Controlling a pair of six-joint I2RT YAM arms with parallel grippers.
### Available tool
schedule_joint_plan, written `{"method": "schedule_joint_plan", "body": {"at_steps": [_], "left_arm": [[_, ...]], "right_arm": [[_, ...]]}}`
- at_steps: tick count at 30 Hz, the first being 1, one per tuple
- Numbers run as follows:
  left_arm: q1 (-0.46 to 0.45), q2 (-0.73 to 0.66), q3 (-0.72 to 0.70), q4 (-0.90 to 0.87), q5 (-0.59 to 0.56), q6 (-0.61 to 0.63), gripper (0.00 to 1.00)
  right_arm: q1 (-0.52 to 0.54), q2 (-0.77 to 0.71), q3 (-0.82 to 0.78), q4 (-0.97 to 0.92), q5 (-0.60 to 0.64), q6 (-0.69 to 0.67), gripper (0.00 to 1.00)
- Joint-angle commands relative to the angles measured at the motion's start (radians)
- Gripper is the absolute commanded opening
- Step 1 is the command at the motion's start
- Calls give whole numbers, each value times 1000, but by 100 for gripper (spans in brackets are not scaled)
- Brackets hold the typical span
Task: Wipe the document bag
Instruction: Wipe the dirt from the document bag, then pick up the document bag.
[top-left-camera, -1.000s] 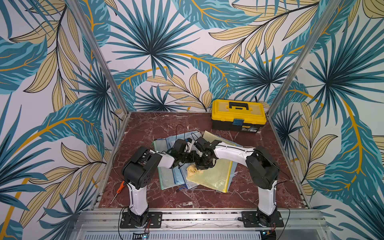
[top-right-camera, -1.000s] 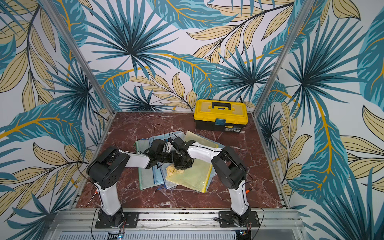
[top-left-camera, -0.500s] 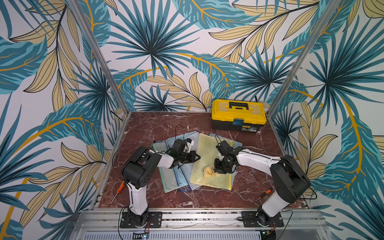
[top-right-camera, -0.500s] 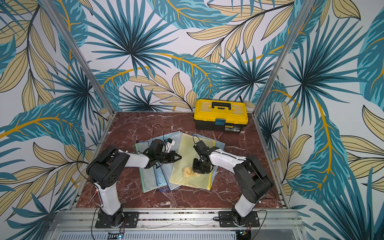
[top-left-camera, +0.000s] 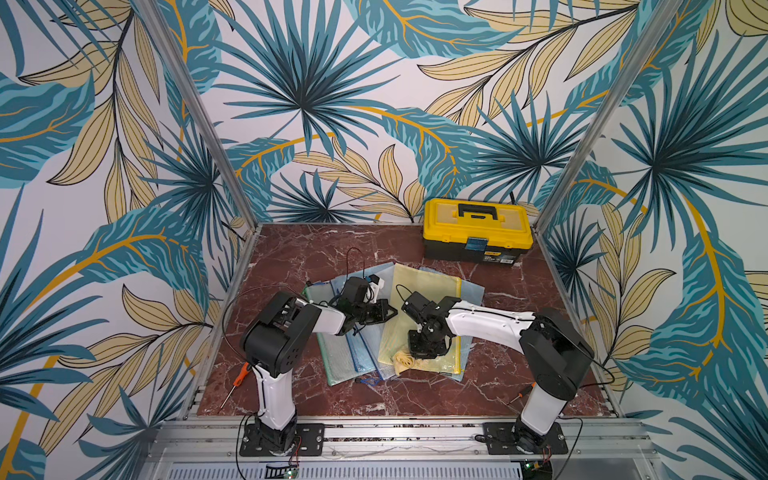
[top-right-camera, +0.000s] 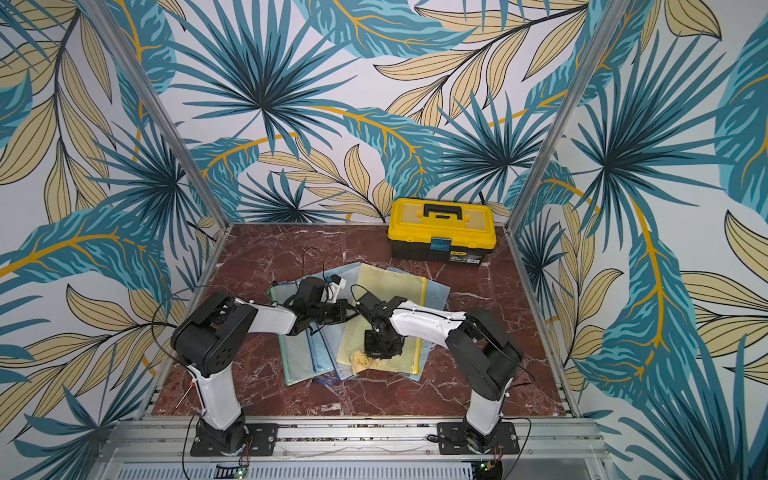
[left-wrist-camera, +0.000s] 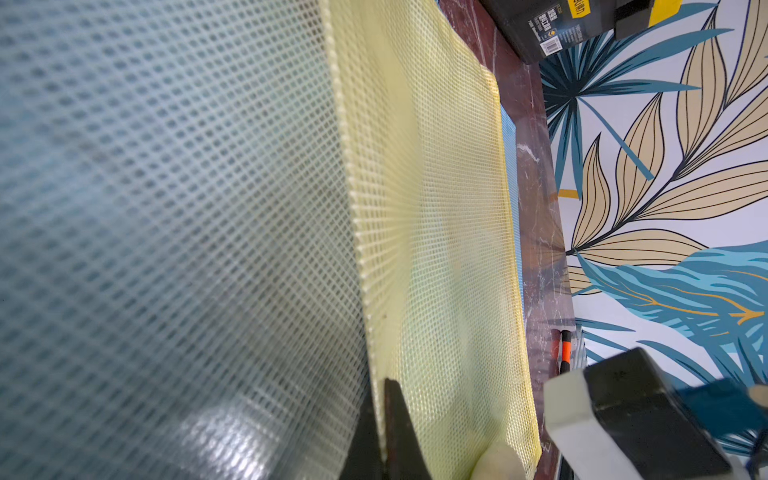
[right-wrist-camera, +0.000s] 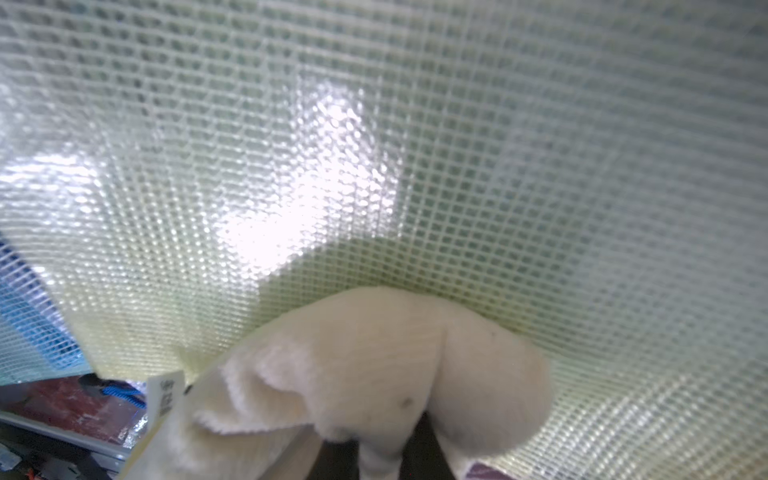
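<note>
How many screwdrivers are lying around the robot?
2. An orange screwdriver lies beside the left arm. A second screwdriver lies by the right arm. More might hide under the bags.

Bright, even light falls from overhead. Both top views are crisp, with only faint, soft shadows under the arms on the counter. The wrist views are rougher. A washed-out white glare patch sits on the yellow document bag, and the cloth is fuzzy and shades the mesh. In the left wrist view the nearest mesh blurs, while the far wall stays sharp.
</note>
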Motion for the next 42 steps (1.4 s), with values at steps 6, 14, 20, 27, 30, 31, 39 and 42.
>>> {"method": "schedule_joint_plan", "body": {"at_steps": [6,14,20,27,30,31,39,42], "left_arm": [[19,-64,-20,24,3,11,0],[16,-193,-11,20,68,19,0],[-97,-316,88,-13,150,77,0],[-253,-278,290,-56,168,89,0],[-330,-179,411,-56,204,68,0],[-352,-140,454,-56,226,54,0],[-443,188,731,-56,168,-75,7],[-450,265,760,-56,106,-103,14]], "right_arm": [[-163,-233,-340,-76,70,25,0],[-208,-584,-185,-258,155,-25,0],[-222,-782,51,-398,405,-21,0],[-232,-904,248,-552,631,-36,0],[-232,-920,314,-608,695,-50,0],[-232,-925,327,-615,708,-52,0],[-232,-973,362,-618,741,-70,0],[-231,-963,352,-625,739,-75,0]]}}
